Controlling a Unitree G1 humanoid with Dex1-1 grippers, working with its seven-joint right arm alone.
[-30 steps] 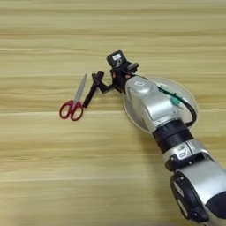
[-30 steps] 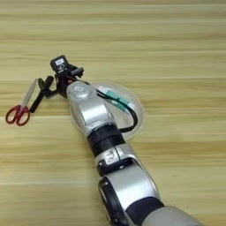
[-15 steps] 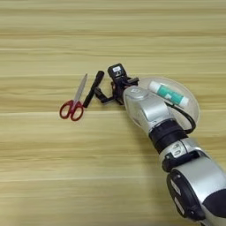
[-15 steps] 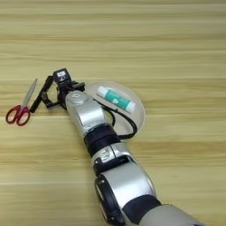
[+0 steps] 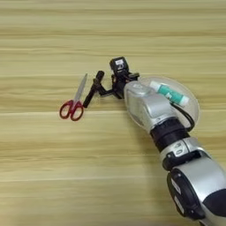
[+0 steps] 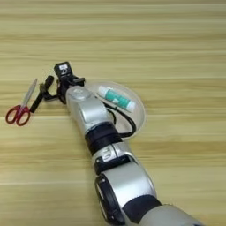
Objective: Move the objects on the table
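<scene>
The right arm's end effector point(image 5: 102, 90) sat low over the counter point(image 5: 53, 167) with its black fingers reaching left against the slim black marker point(image 5: 93, 88); I could not tell whether they had closed on it. The marker lay just to its left, long axis tilted from upper right to lower left, beside the red-handled scissors point(image 5: 74, 102). The glue stick point(image 5: 169, 93) lay behind, in the plate point(image 5: 193, 115).

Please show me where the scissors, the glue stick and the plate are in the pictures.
scissors point(image 5: 72, 108): left eye view, red handles.
glue stick point(image 5: 170, 93): left eye view, teal label.
plate point(image 6: 140, 109): right eye view, right rim.
</scene>
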